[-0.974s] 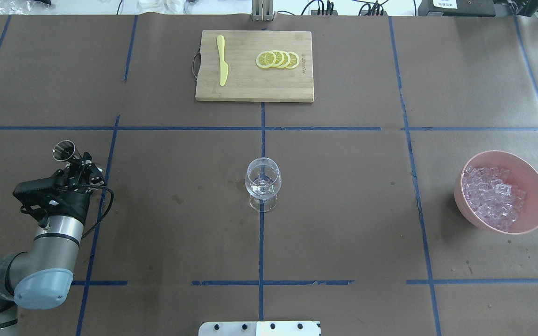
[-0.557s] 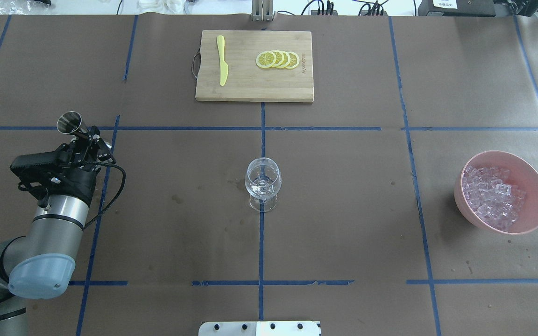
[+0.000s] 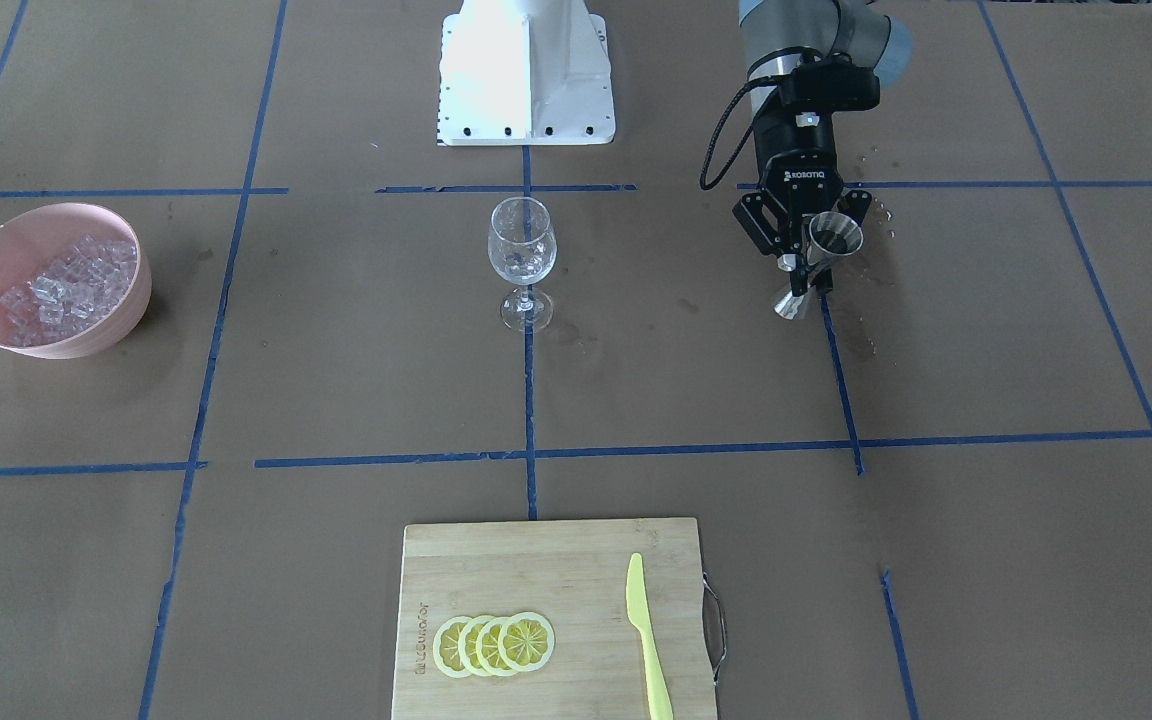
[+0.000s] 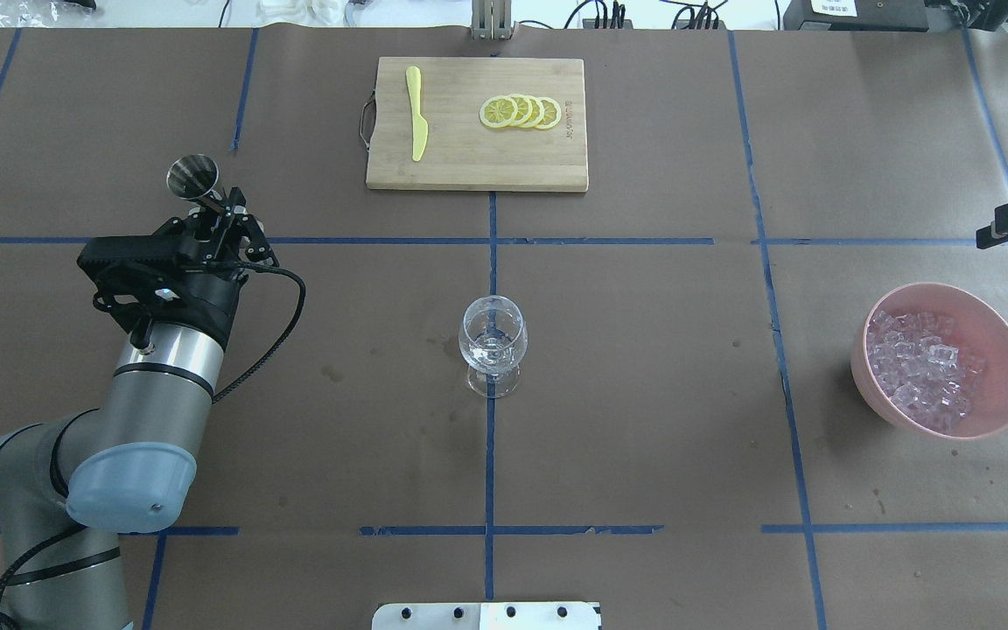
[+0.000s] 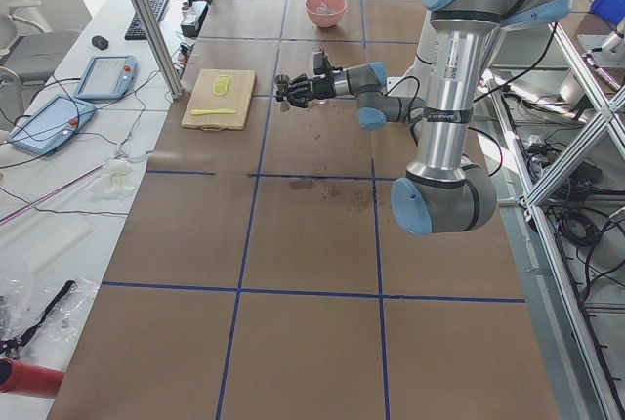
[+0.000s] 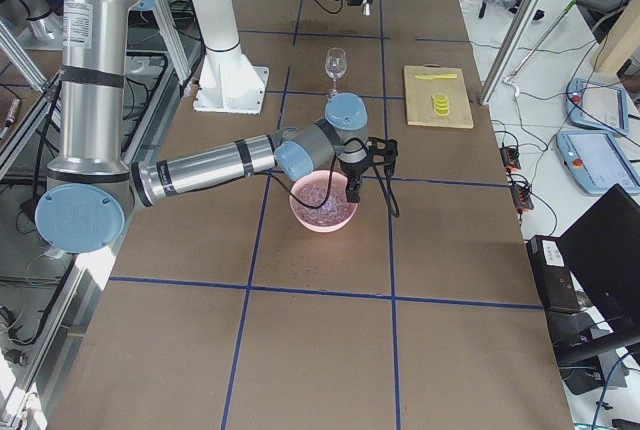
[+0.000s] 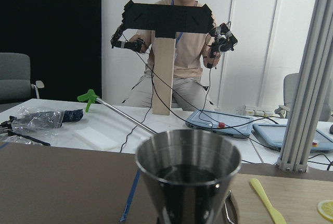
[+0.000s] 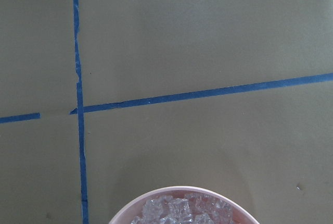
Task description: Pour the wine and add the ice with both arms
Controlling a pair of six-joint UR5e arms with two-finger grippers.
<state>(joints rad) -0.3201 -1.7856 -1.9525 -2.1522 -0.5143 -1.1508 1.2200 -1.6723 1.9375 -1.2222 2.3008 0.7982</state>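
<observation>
My left gripper [image 4: 222, 212] is shut on the waist of a steel jigger [image 4: 193, 175] and holds it above the table, left of the wine glass [image 4: 493, 337]. The left wrist view shows dark liquid in the jigger [image 7: 188, 177]. The glass stands upright at the table's middle [image 3: 522, 245]. Clear ice cubes [image 4: 920, 367] fill a pink bowl [image 4: 994, 332] at the right. My right gripper [image 6: 350, 186] hangs over the bowl's far side; it is open. The right wrist view shows mostly the table, with the bowl's rim [image 8: 182, 188] and ice [image 8: 184, 211] at the bottom edge.
A bamboo cutting board [image 4: 476, 166] at the far middle holds lemon slices [image 4: 521, 112] and a yellow knife [image 4: 416, 114]. The white robot base [image 3: 526, 70] is at the near edge. Water spots lie beside the bowl.
My left arm has carried the jigger away from the robot and a little toward the centre. The black end of my right arm has come into view at the right edge.
</observation>
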